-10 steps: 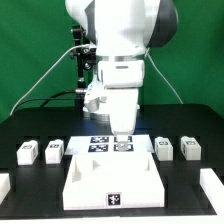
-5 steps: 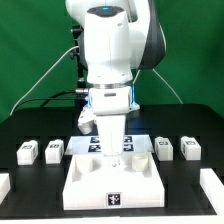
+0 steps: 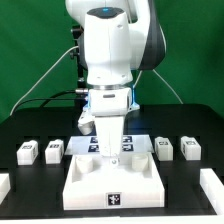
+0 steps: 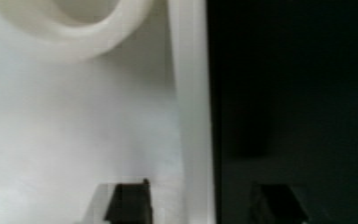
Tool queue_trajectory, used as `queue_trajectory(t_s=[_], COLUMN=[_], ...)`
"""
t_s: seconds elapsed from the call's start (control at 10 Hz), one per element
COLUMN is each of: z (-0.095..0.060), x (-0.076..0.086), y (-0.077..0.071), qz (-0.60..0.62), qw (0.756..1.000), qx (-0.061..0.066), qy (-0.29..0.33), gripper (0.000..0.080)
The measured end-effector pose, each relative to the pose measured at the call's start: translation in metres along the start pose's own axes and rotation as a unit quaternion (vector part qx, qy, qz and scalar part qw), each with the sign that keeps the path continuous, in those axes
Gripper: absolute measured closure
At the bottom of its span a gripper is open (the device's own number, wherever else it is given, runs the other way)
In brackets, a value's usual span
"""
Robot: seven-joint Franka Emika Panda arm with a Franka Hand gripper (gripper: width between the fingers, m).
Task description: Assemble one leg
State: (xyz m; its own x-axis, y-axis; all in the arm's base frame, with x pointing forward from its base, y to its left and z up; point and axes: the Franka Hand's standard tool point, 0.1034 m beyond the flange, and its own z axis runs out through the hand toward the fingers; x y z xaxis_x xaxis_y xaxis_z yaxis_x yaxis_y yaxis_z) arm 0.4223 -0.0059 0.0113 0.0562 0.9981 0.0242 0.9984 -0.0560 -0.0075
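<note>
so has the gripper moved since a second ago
Yes. Judged against the marker board, the gripper has shifted toward the exterior view's left and come lower over the white panel.

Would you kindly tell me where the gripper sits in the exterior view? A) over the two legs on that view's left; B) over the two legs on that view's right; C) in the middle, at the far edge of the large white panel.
C: the gripper hangs mid-scene at the far edge of the panel, with the legs lying off to both sides.
</note>
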Motion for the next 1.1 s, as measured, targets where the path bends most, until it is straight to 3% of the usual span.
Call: queue_trajectory(t_s=[0.1,0.2,0.9,1.0,1.1], z=[0.0,0.0,0.0,0.0,-0.002], x=[0.0,0.0,-0.001,0.001,0.016], y=[0.0,0.0,0.0,0.001,0.01], qz=[0.0,0.001,0.002,0.001,-0.006], qw=[1.0,1.0,1.0,1.0,1.0], qx=[0.0,0.0,0.0,0.0,0.0], qy=[0.0,0.0,0.0,0.0,0.001], gripper=[0.056,0.0728,0.0741,0.0741,0.0741])
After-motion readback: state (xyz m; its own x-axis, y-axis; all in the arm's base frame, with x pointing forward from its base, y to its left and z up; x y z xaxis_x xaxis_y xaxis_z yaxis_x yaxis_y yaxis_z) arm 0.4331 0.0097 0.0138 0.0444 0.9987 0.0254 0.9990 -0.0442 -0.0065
